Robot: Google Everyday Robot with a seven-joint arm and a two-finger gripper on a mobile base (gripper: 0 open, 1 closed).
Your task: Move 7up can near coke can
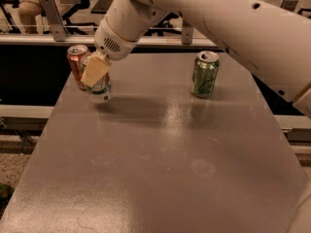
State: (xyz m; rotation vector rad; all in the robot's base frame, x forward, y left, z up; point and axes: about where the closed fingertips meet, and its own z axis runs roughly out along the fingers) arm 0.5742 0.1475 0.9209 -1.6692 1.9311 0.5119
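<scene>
– While the gripper (97, 73), at the far left of the worktop (160, 169), opens its fingers around the upright 7up can (101, 91), where is the coke can (77, 62)?
– Just beside it, slightly farther back, perhaps touching. Judged from this, only the release remains to be finished; the green can (204, 74) stands well apart.

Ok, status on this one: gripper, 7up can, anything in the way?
Gripper at table's far-left corner, fingers opening around 7up can. Can right beside coke can. Green can off right, not in way.
</scene>
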